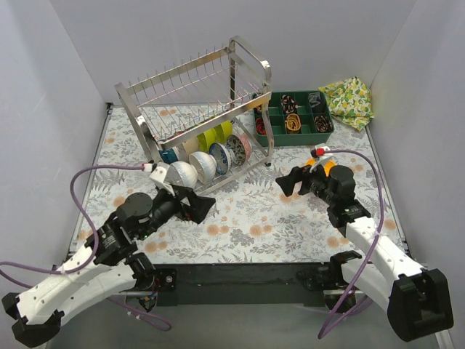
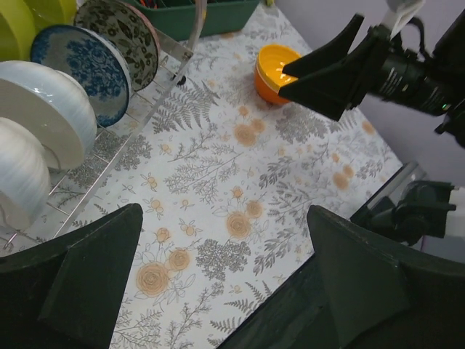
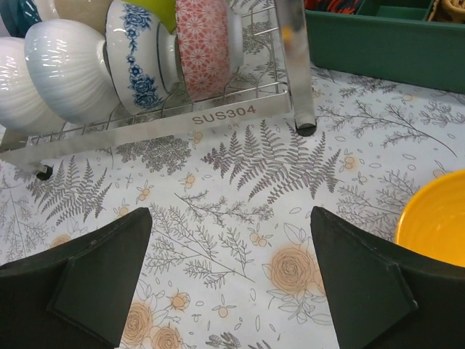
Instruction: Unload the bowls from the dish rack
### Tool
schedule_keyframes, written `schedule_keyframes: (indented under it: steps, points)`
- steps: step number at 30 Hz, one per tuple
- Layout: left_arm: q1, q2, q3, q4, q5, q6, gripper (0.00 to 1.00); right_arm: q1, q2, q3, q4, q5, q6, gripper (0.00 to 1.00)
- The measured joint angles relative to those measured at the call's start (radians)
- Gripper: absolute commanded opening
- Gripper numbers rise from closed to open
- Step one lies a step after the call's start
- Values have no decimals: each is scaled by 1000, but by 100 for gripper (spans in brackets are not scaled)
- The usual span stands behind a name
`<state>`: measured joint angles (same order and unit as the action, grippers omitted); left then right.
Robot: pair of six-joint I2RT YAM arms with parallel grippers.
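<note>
Left gripper [image 2: 225, 291]: black fingers spread wide with nothing between them, over the flowered tablecloth [image 1: 254, 214], just in front of the rack's lower tier.
Right gripper [image 3: 229, 283]: fingers wide apart too, empty, pointing at the rack's near right leg.
Orange round bowl [image 3: 436, 218]: out of the rack, on the cloth just beside the right gripper.
Shiny steel two-tier wire dish rack [image 1: 196, 109]: far middle of the table, upper tier bare.
Bowls on the lower tier: two white ribbed bowls [image 1: 192, 171], a blue-and-white flowered bowl [image 3: 134, 54] and a pink patterned bowl [image 3: 203, 43] on edge in a row; lime green bowls [image 1: 214, 135] behind them.
Dark green compartment tray [image 1: 294, 138]: right of the rack, touching its side.
</note>
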<state>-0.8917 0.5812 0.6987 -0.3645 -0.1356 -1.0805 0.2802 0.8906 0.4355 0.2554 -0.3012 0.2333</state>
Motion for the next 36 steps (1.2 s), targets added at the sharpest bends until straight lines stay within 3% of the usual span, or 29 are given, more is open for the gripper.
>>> schedule_keyframes:
  steps: [5, 14, 18, 22, 27, 31, 36]
  points:
    - [0, -98, 8, -84, -135, -92, 98, 82, 69, -3, 83, 30, -22, 98]
    - [0, -7, 21, -389, -542, -385, 98, 191, 182, -4, 180, 60, -56, 98]
    - [0, 3, 16, -452, -663, -485, 98, 220, 217, -4, 220, 60, -65, 98]
    - [1, 23, 9, -447, -744, -528, 95, 240, 247, -4, 268, 58, -74, 98]
    - [26, 119, 3, -332, -784, -468, 95, 248, 289, -4, 312, 55, -85, 98]
    - [122, 244, 4, -232, -766, -413, 93, 248, 311, -3, 333, 55, -98, 98]
    - [214, 285, 0, -171, -730, -399, 82, 248, 336, 15, 357, 55, -109, 98]
